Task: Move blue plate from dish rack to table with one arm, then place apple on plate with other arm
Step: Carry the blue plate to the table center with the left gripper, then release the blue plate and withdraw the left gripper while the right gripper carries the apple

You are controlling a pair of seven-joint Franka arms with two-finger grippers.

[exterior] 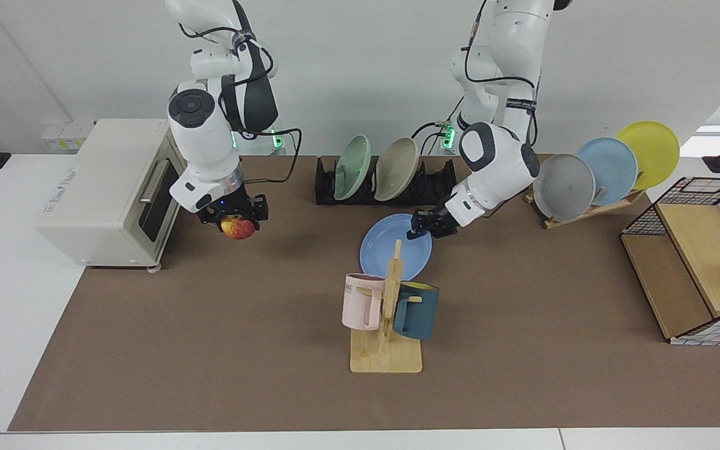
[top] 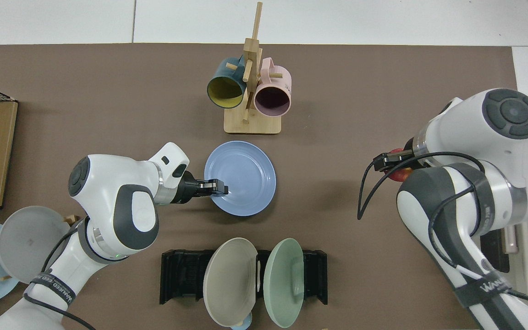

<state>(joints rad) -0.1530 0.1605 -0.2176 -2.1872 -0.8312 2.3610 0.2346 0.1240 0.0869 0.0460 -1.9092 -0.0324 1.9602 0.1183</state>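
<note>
The left gripper (exterior: pixel 420 229) has its jaws opening around the rim of the blue plate (exterior: pixel 391 250), at the edge nearest its arm; in the top view the gripper (top: pixel 218 188) shows one finger lying over the rim of the plate (top: pixel 243 176); the plate sits low over the brown surface (exterior: pixel 222 350), roughly level, between the dish rack (exterior: pixel 441 184) and the mug tree (exterior: pixel 391 294), though whether it touches the mat I cannot tell; in the facing view the tree's upright post overlaps the plate's near edge; the rack holds a green plate (exterior: pixel 352 167) and a beige plate (exterior: pixel 395 169), both on edge. The right gripper (exterior: pixel 237 222) hangs above the surface just in front of the white oven (exterior: pixel 104 187), jaws closed around the apple (exterior: pixel 239 227), which is clear of the mat; from above only a sliver of the apple (top: pixel 399 173) shows beside the arm's wrist. On the wooden stand (exterior: pixel 585 209) lean a grey plate (exterior: pixel 563 186), a pale blue plate (exterior: pixel 610 170) and a yellow plate (exterior: pixel 649 153); a pink mug (exterior: pixel 363 301) and a dark teal mug (exterior: pixel 417 310) hang on the tree.
</note>
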